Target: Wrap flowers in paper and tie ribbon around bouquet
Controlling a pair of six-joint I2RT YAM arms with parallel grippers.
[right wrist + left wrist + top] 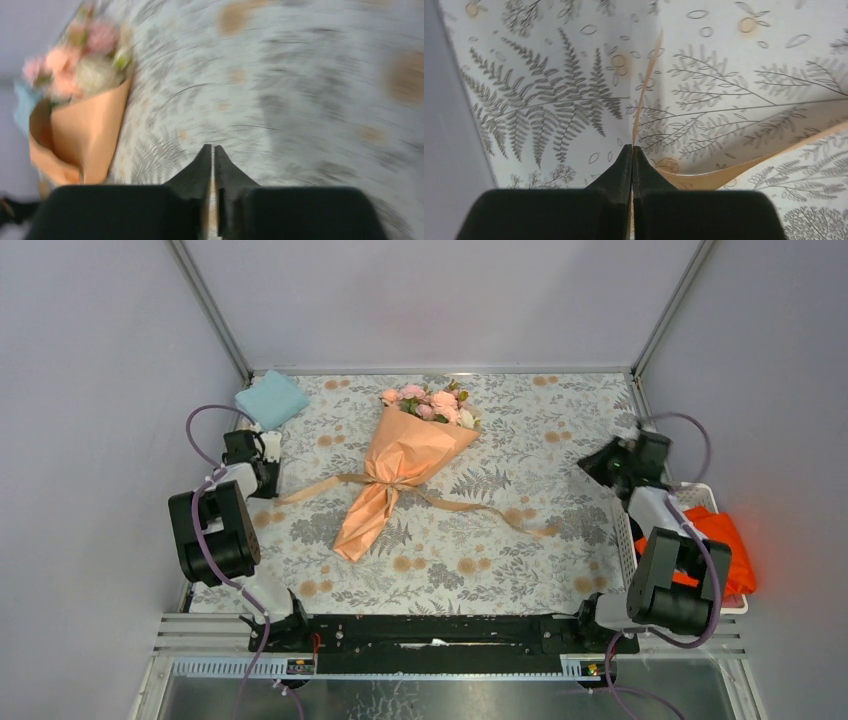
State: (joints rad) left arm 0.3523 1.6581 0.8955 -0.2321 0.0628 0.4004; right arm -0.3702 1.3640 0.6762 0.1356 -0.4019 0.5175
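Peach paper point(405, 455) is already round the flowers point(430, 403), which poke out of the wide end at the far side of the table point(560, 420). The bouquet point(395, 475) lies slantwise in the middle, narrow end toward the arms. The ribbon point(320, 490) is cinched round its waist in what looks like a knot or small bow, one tail running left and the other right along the cloth.

To my eye the job is nearly finished: wrapped, tied, and perhaps only the ends to let go.

The left gripper point(631, 150) is clenched, and the left tail seems to be pinched at its tips, a bit of it standing up on edge beyond them. The right gripper point(213, 150) is closed on nothing I can make out, well apart from the right tail; its view is blurred.

A blue cloth point(272, 400) lies in the far left corner, near the left arm. An orange cloth point(725, 540) sits in a white basket point(622, 535) by the right arm. Neither gets in the way.
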